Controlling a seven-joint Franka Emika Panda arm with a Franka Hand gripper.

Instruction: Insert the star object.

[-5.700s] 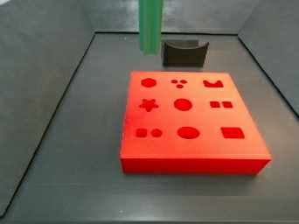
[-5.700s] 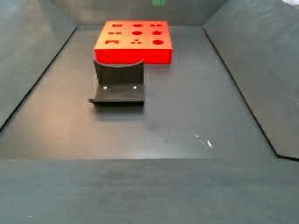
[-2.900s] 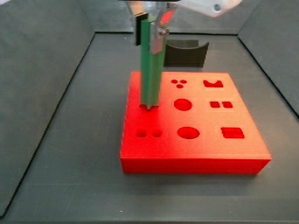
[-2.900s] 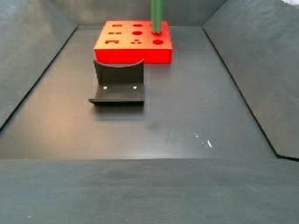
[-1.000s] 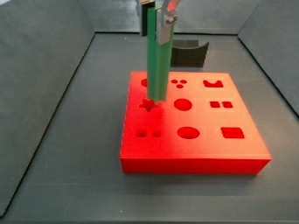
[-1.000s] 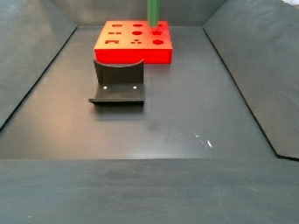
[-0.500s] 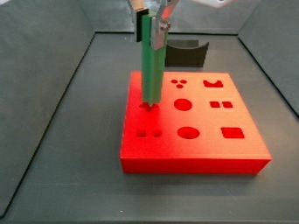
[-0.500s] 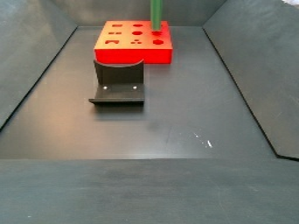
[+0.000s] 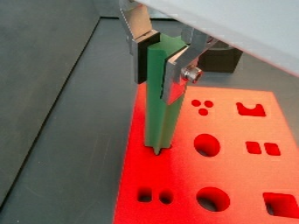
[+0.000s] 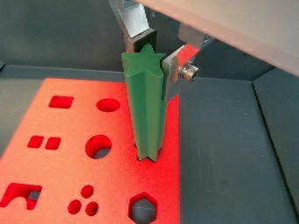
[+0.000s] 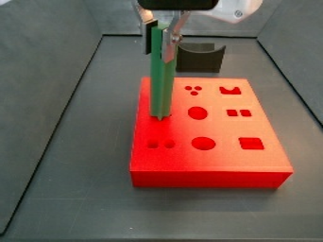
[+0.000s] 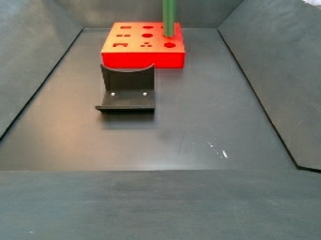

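The star object (image 11: 159, 76), a long green translucent bar, stands upright with its lower end in the star hole of the red block (image 11: 214, 142). It shows in both wrist views (image 9: 159, 109) (image 10: 145, 109), its star-shaped top visible in one of them, and as a thin green bar in a side view (image 12: 168, 13). My gripper (image 9: 160, 59) is shut on the bar's upper end, one silver finger on each side (image 10: 156, 56). It hangs directly above the block's left column of holes (image 11: 164, 33).
The red block (image 9: 239, 166) has several other shaped holes: circles, squares, a hexagon, dots. The dark fixture (image 12: 127, 89) stands on the floor beside the block (image 12: 141, 43) and also shows behind it (image 11: 199, 57). Grey walls enclose the floor.
The gripper and the green bar have come down a little; the bar's lower end now hides the star hole that showed around it a second ago.
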